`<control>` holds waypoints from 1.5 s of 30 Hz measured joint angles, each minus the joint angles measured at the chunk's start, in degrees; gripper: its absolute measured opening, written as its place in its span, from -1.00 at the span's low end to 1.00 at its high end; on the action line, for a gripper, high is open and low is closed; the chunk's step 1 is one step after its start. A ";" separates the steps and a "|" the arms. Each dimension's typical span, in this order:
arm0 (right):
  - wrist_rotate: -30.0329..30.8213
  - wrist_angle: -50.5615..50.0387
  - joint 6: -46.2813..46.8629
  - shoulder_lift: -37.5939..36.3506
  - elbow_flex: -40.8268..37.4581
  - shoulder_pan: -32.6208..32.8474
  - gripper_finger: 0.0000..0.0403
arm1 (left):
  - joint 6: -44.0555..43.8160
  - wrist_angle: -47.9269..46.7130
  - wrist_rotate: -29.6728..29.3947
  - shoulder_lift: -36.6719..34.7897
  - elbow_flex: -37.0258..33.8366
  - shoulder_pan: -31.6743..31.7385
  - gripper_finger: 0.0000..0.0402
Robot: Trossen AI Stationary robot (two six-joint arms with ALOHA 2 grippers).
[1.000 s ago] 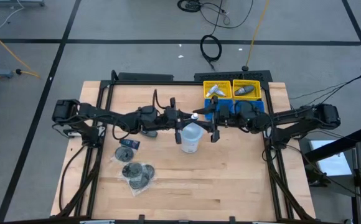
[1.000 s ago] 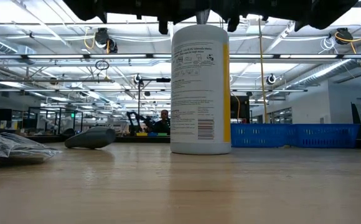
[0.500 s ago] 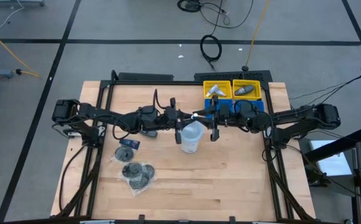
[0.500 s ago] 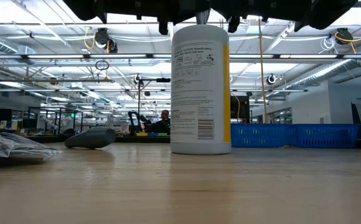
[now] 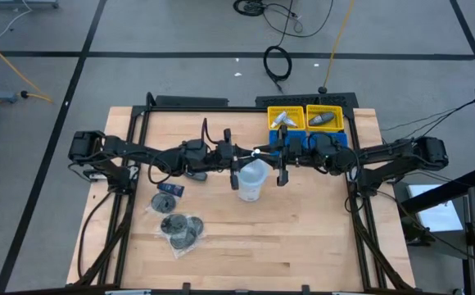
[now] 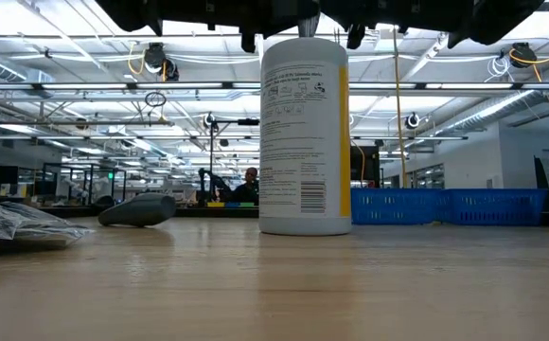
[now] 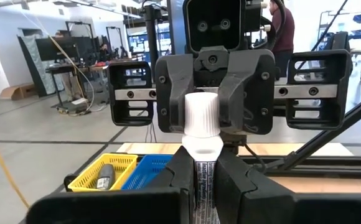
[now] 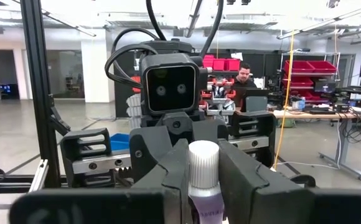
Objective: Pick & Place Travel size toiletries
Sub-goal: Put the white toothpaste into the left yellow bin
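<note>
A small white tube with a white cap (image 7: 203,121) stands upright in the air between my two grippers, above the big white tub (image 5: 251,183). It shows as a white speck (image 5: 258,152) in the high view. My left gripper (image 7: 205,180) and my right gripper (image 8: 203,186) come level from opposite sides and are both shut on it. The tube's lower end is hidden. Clear-wrapped dark discs (image 5: 180,230) and a dark grey mini bottle (image 6: 140,210) lie flat on the table. My left gripper pinches the tube's printed body (image 7: 204,186) just below the cap between its two fingers, coming level from the table's left. The tube stands upright, cap up, lifted clear of the table. My right gripper pinches the same tube's body (image 8: 204,202) below the ribbed cap (image 8: 203,163) between its two fingers, coming level from the table's right. The tube stands upright in the hold.
The tall white tub (image 6: 304,133) stands right under the grippers. Two yellow bins (image 5: 305,117) hold small items at the far edge, with blue bins (image 5: 337,139) just nearer. A small dark packet (image 5: 169,189) lies left of the tub. Bare wood lies toward the near edge.
</note>
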 joint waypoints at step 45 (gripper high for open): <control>4.65 -18.21 0.32 -1.29 -0.02 -27.44 -0.76 | -13.39 -42.30 -10.99 -12.92 0.00 -0.56 0.14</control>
